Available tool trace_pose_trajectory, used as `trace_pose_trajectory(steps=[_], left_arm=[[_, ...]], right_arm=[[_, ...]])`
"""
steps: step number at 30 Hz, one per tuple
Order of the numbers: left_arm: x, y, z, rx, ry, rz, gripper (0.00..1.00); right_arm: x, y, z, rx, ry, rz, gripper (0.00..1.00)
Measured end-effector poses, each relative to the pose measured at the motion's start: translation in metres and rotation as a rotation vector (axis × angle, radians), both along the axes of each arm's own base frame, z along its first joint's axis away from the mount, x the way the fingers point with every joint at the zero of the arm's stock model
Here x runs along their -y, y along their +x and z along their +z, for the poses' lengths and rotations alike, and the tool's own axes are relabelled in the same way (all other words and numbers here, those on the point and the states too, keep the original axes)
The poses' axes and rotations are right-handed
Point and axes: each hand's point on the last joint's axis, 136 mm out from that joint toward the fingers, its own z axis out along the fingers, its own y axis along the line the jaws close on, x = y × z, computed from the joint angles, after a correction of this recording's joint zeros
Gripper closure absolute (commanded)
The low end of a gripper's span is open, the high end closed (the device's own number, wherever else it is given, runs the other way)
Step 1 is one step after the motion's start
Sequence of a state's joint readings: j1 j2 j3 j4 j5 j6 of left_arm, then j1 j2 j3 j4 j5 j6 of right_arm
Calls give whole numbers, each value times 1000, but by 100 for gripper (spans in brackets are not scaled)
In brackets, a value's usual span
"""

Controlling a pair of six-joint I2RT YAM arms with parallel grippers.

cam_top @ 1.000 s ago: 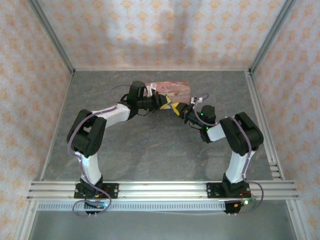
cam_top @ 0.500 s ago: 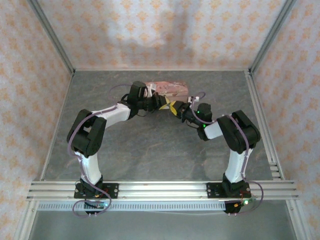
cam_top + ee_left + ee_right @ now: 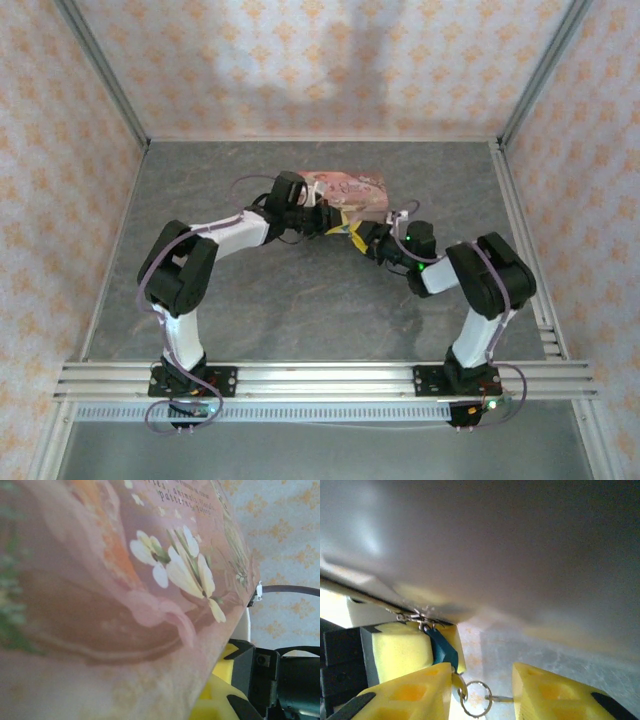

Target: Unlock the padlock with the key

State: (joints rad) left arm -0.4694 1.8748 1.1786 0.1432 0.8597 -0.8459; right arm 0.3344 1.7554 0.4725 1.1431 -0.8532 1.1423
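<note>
Pink floral box [image 3: 345,186] edge overhangs claws; table [image 3: 300,320] free at 6 o'clock. L claw [image 3: 333,216] clamps padlock [image 3: 441,649]; R claw [image 3: 482,686] part-open, key ring [image 3: 475,706] loose btwn pads.

We note: floral box [image 3: 125,605], glossy printed card; padlock [image 3: 441,648], smooth blue coating; key ring [image 3: 475,699], bright metal wire; finger pads [image 3: 400,652], matt yellow foam.

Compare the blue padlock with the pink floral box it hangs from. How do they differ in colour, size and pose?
Colour: the padlock is plain blue, while the pink floral box is pink with white flowers.
Size: the padlock is tiny and the box is far bigger.
Pose: the padlock dangles below the box's edge, while the box spreads wide above it.
Shared: both are joined at the metal clasp.
</note>
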Motion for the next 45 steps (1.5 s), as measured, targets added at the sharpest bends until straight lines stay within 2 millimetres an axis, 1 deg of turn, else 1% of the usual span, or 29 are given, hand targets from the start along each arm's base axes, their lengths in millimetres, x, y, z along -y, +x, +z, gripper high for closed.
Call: trace_pose_trajectory(steps=[6,9,10,13,15,17,19,22,25,31,40,45], left_arm=[[1,-1,0,2,1,-3,100],[0,-1,-2,-1,3,-3,100],[1,-1,-3,-1,3,-2,100],[0,-1,-7,-3,6,-1,100],[0,-1,-8,-5,7,0,100],[0,-1,-8,-4,7,0,100],[1,0,-7,-3,6,0,100],[1,0,-7,-1,5,0,100],[1,0,-7,-1,4,0,100],[1,0,-6,0,2,1,100],[3,-1,-6,2,0,-2,100],[6,-3,-6,-2,-1,-7,100]], right_arm=[[10,-20,1,36,-160,28,60],[17,-27,2,56,-238,30,62],[20,-29,2,59,-260,26,65],[29,-34,1,64,-330,8,81],[32,-35,-1,58,-367,0,86],[31,-36,-4,47,-408,0,88],[24,-36,-3,48,-456,10,91],[15,-34,4,74,-499,18,93],[16,-28,8,85,-540,-5,94],[16,-17,3,75,-617,-28,95],[12,-13,-14,43,-659,-10,94],[5,-5,-7,58,-646,-8,94]])
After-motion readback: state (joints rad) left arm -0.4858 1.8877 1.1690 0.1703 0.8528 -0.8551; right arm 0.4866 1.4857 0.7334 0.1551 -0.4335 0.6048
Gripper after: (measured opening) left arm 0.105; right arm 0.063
